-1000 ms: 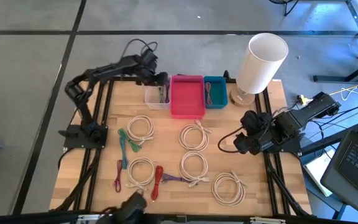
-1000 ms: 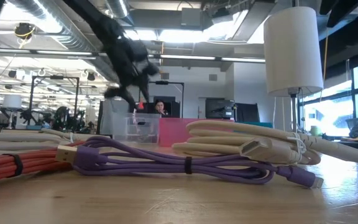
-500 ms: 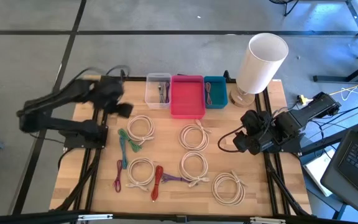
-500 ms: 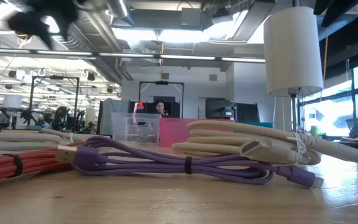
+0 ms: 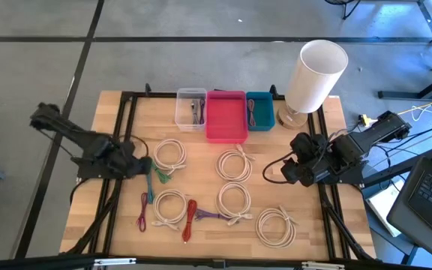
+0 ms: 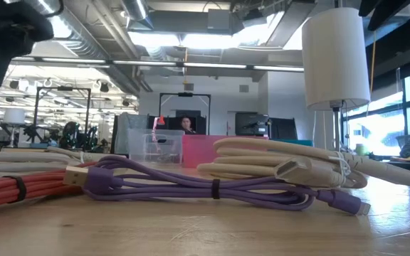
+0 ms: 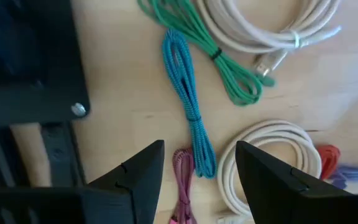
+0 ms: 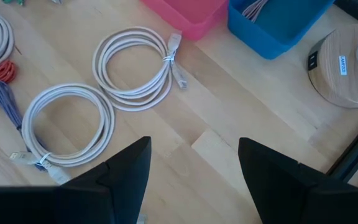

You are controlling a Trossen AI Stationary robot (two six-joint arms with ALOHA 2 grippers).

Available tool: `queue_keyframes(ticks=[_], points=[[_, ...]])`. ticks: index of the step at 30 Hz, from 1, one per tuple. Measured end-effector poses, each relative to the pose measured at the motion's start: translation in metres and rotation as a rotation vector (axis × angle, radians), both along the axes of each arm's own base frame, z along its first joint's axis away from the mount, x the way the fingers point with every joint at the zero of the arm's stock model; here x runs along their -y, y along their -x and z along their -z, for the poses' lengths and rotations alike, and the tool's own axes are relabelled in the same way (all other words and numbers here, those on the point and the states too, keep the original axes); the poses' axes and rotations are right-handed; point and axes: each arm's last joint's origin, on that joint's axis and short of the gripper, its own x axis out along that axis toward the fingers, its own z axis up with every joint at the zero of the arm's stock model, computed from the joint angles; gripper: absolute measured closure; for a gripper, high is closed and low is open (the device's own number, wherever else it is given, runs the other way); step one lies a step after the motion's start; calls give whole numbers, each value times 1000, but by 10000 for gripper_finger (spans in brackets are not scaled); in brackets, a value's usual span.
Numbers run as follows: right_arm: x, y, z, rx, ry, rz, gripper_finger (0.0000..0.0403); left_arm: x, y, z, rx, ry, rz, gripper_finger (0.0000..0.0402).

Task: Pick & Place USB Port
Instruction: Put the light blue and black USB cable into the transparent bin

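Bundled USB cables lie flat on the wooden table: a green one [image 5: 158, 174], a blue one [image 5: 149, 184], a magenta one [image 5: 142, 212], a red one [image 5: 190, 217] and a purple one [image 5: 212, 216]. My left gripper [image 5: 137, 161] hovers open near the table's left edge. In its wrist view the gripper [image 7: 197, 168] stands over the blue cable's [image 7: 188, 93] end, with the green cable [image 7: 210, 53] beyond and the magenta cable [image 7: 182, 186] between the fingers. My right gripper [image 5: 287, 171] waits open at the right edge, touching nothing.
Several white cable coils [image 5: 235, 165] are spread over the table's middle and near side. A clear bin [image 5: 190, 109] holding cables, a pink bin [image 5: 226, 116] and a blue bin [image 5: 259, 110] line the far edge. A white lamp [image 5: 313, 75] stands at the far right corner.
My left arm has drawn back from above the clear bin at the far edge. It swung toward the table's left and near side, and its gripper now sits low beside the green and blue cables. No cable has moved.
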Motion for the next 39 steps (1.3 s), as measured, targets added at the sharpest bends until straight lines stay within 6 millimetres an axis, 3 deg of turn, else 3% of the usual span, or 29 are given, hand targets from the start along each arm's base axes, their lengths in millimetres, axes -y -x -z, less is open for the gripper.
queue_keyframes(ticks=[6,12,28,32,37,39], points=[[0,0,0,4,2,0,158,23,-12,32,-97,36,-39,210],[0,-1,0,10,-1,-2,158,37,-27,72,-29,85,-80,210],[-1,-1,0,7,-4,-3,158,39,-43,104,-122,-15,-120,212],[-1,-1,0,7,-4,-3,158,39,-44,107,-148,-29,-93,251],[-1,-1,0,7,-4,-3,158,40,-45,103,-160,-37,-83,363],[-1,-1,0,7,-4,-3,158,41,-45,99,-154,-60,-76,381]])
